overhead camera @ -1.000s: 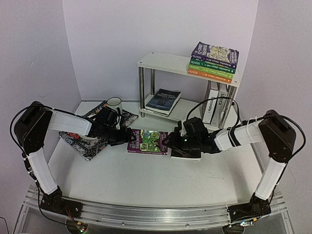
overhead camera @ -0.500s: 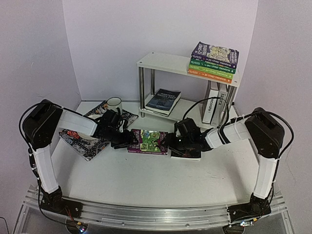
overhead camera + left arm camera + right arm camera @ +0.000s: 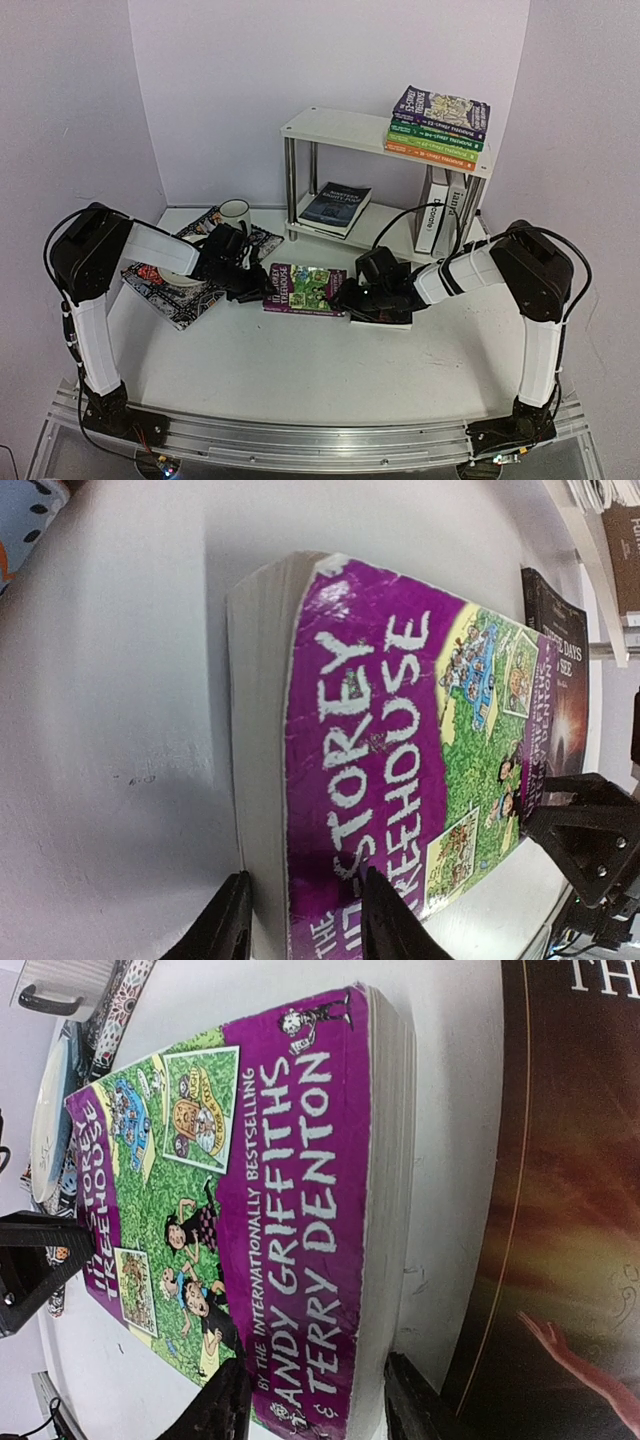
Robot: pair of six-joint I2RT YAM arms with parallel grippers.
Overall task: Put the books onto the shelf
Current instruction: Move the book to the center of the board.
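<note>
A purple book (image 3: 305,288) with a green cartoon cover lies flat mid-table. My left gripper (image 3: 258,288) is at its left end. In the left wrist view the left gripper (image 3: 305,925) is shut on the purple book (image 3: 400,730), one finger on the cover and one against the bottom of the page block. My right gripper (image 3: 346,300) is at the other end. The right gripper (image 3: 320,1405) straddles that edge of the purple book (image 3: 250,1190), still open. A black book (image 3: 560,1210) lies just right of it. The white shelf (image 3: 335,127) stands behind.
A stack of books (image 3: 437,125) sits on the shelf's top board. A dark book (image 3: 335,207) lies flat and white books (image 3: 440,222) stand upright on the lower board. A mug (image 3: 235,212) and a patterned placemat (image 3: 175,295) are at the left.
Both grippers have moved inward to the ends of the purple book and their jaws have narrowed, the left much more. The book has barely moved.
</note>
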